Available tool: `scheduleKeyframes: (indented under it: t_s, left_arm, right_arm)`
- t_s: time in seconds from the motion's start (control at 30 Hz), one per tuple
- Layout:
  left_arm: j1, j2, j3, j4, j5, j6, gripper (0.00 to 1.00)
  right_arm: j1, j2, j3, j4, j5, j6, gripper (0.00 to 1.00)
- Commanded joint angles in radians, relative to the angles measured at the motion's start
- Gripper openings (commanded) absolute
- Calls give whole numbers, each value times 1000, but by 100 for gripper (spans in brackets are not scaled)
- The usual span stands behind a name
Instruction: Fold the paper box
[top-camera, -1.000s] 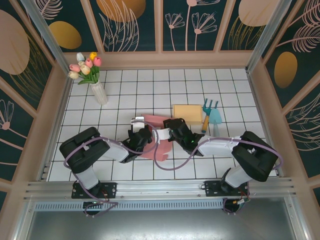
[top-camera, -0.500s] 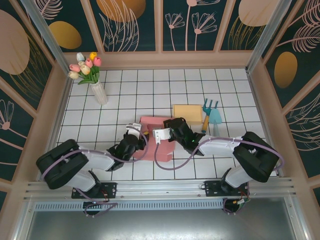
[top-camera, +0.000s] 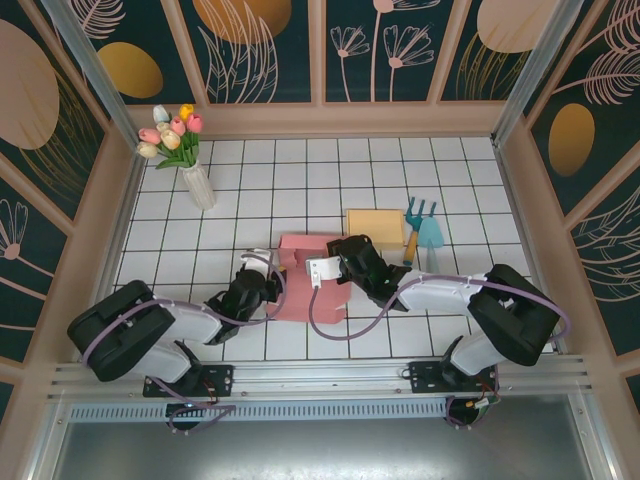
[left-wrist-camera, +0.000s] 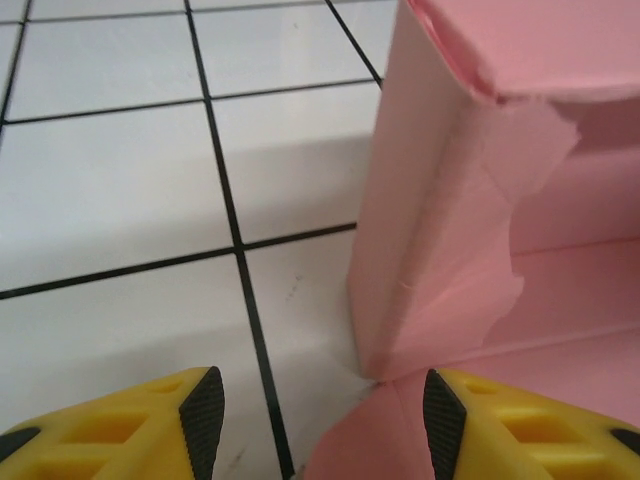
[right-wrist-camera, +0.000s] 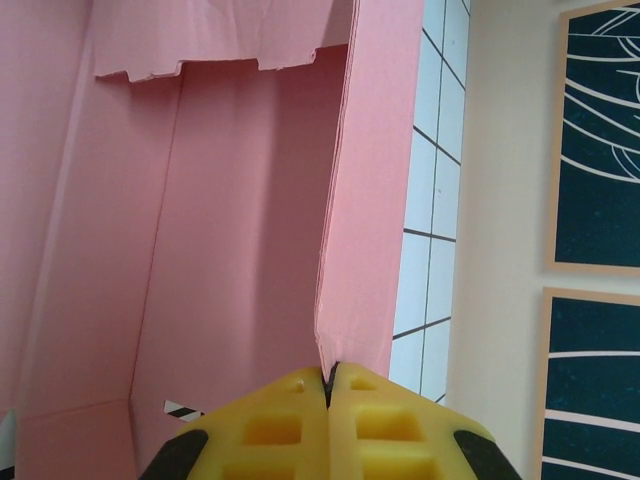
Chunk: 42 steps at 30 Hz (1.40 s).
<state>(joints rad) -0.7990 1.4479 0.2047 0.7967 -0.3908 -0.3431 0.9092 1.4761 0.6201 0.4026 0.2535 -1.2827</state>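
The left pincer (left-wrist-camera: 320, 400) is drawn back from the box (left-wrist-camera: 440, 220) and stands partly open with nothing held. A second ago it was pressed against the box's side, whereas now an upright corner stands just ahead of it, toward its right finger, which seems to be touched by a loose flap, though this is hard to judge at the frame's edge. The right pincer (right-wrist-camera: 328, 375) is kept pinched shut on a side wall's edge with the hollow of the box to its left, so the walls are judged raised and the flaps not yet tucked.
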Motion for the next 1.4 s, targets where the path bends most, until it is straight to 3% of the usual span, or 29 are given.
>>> scheduleKeyframes:
  t_s: [0.0, 0.13, 0.3, 0.37, 0.53, 0.6, 0.7, 0.93, 1.03, 1.13, 1.2, 1.27, 1.37]
  left_arm:
    - [4, 64, 57, 65, 47, 22, 57]
    - [14, 155, 77, 130, 61, 23, 55]
    - [14, 259, 165, 115, 51, 16, 45]
    - [14, 305, 194, 95, -12, -1, 39]
    - [15, 305, 220, 68, -175, -46, 36]
    - [14, 314, 254, -32, -317, -96, 26]
    - [16, 326, 276, -140, -484, -163, 19]
    - [21, 376, 328, -285, -607, -214, 13]
    - [20, 394, 352, -323, -614, -231, 13]
    - [20, 372, 320, -221, -499, -175, 20]
    - [21, 342, 291, -154, -402, -141, 29]
    - [20, 303, 266, -116, -312, -114, 45]
    - [20, 221, 232, -92, -200, -95, 53]
  right_arm:
    - [-3, 21, -26, -179, -53, 22, 0]
    - [-10, 27, -15, -188, -60, 18, 0]
    - [-11, 43, -14, -189, -72, 22, 0]
    - [-6, 46, -16, -188, -70, 23, 0]
    - [-8, 53, -15, -186, -74, 25, 0]
    - [-9, 51, -14, -186, -71, 29, 0]
    - [-9, 43, -19, -186, -73, 33, 0]
    - [-14, 19, -13, -191, -78, 45, 0]
    - [-15, 17, -14, -191, -79, 50, 0]
    - [-16, 27, -13, -187, -79, 51, 0]
    - [-16, 36, -11, -183, -77, 51, 0]
    - [-16, 47, -10, -178, -72, 51, 0]
    - [-16, 59, -9, -163, -57, 50, 0]
